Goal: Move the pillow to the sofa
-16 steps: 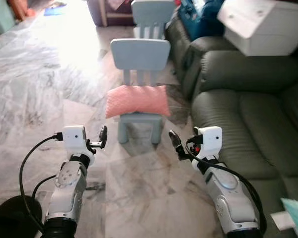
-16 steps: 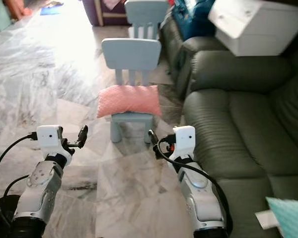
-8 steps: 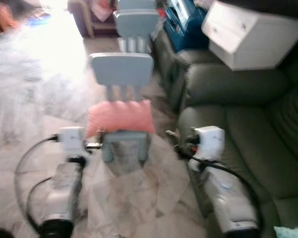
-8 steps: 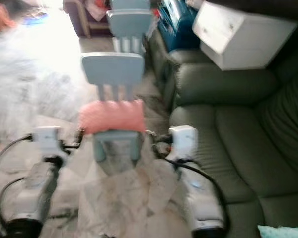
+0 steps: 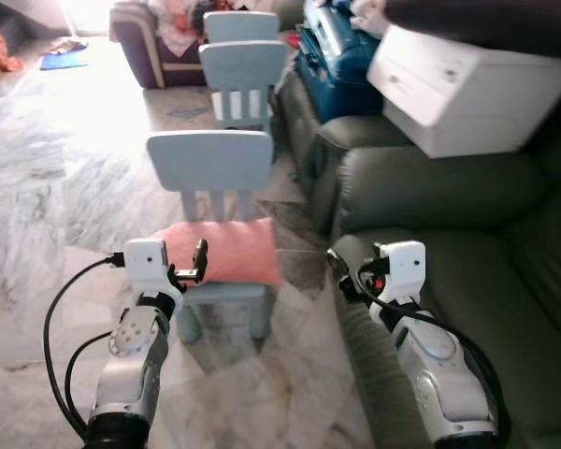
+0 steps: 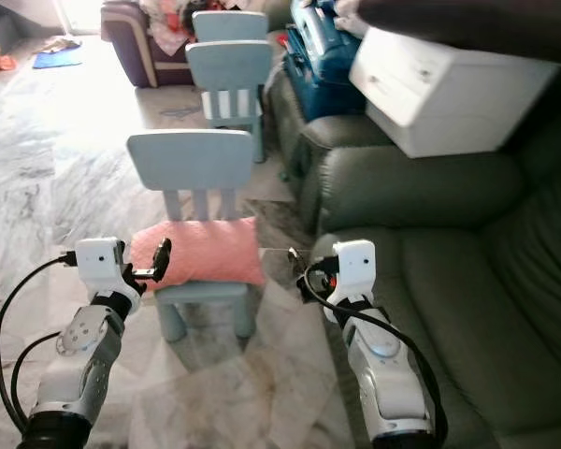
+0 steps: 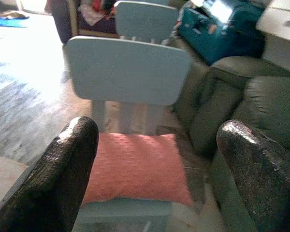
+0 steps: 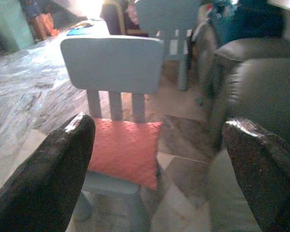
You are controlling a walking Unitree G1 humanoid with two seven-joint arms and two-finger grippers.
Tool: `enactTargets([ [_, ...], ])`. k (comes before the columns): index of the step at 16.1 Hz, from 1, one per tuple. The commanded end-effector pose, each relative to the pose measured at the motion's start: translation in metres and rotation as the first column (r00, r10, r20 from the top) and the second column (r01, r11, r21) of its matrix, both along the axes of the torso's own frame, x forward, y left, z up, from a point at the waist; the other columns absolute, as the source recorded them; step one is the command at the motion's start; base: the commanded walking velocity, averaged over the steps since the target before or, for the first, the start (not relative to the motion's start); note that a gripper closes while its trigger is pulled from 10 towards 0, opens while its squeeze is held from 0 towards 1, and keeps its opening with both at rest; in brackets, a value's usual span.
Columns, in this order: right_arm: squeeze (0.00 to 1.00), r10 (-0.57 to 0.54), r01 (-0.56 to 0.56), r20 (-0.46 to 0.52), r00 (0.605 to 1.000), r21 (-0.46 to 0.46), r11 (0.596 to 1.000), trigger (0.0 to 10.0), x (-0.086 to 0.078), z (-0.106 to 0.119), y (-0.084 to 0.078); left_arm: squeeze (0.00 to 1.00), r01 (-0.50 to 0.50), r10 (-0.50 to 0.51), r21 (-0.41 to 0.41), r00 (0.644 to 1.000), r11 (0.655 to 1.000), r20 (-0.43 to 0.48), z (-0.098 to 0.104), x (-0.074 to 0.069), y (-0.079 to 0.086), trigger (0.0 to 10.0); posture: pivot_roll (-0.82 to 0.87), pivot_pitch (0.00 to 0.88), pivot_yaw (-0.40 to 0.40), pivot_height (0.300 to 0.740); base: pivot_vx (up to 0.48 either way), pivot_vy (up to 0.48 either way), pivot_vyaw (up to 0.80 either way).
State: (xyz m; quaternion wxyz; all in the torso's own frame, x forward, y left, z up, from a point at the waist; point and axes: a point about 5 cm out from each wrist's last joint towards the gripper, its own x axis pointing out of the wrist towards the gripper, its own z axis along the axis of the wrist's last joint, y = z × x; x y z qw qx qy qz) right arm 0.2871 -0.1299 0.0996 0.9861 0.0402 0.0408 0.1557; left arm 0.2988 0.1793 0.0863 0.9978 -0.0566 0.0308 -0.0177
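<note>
A pink pillow [image 5: 232,251] lies across the seat of a small light-blue chair [image 5: 208,161], just left of the dark green sofa [image 5: 467,210]. My left gripper [image 5: 185,271] is held out at the pillow's left end, open and empty. My right gripper [image 5: 340,277] is open too, hovering near the sofa's front corner, right of the chair. Through the left wrist view the pillow [image 7: 137,166] sits between the two spread fingers [image 7: 67,169]. The right wrist view has the pillow [image 8: 123,150] ahead, closer to one finger [image 8: 58,169].
A second light-blue chair [image 5: 241,70] stands behind the first. A white drawer unit [image 5: 467,84] and a blue bag [image 5: 327,47] rest on the sofa's far end. A purple couch [image 5: 140,37] is at the back. Marble floor [image 5: 47,187] lies open to the left.
The whole view has shifted: the camera has come closer to the chair and sofa. The pillow now sits right in front of the grippers. Both arms keep the same pose, fingers open.
</note>
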Motion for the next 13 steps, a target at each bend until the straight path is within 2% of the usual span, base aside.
enactTargets([
  [1,0.0,0.022,-0.022,0.016,1.0,0.006,1.0,10.0,0.0008,0.0047,0.0057,0.0,-0.011,0.011,0.021,1.0,1.0,-0.005,-0.0004,-0.0011,0.0052,10.0,-0.12,0.119,-0.016,0.74,0.45,0.0,0.0],
  [13,0.0,0.024,-0.024,0.016,1.0,0.006,1.0,10.0,0.0008,0.005,0.0059,0.0,-0.008,0.008,0.023,1.0,1.0,-0.008,-0.0009,-0.0011,0.0038,10.0,-0.13,0.121,-0.015,0.74,0.45,0.0,0.0],
])
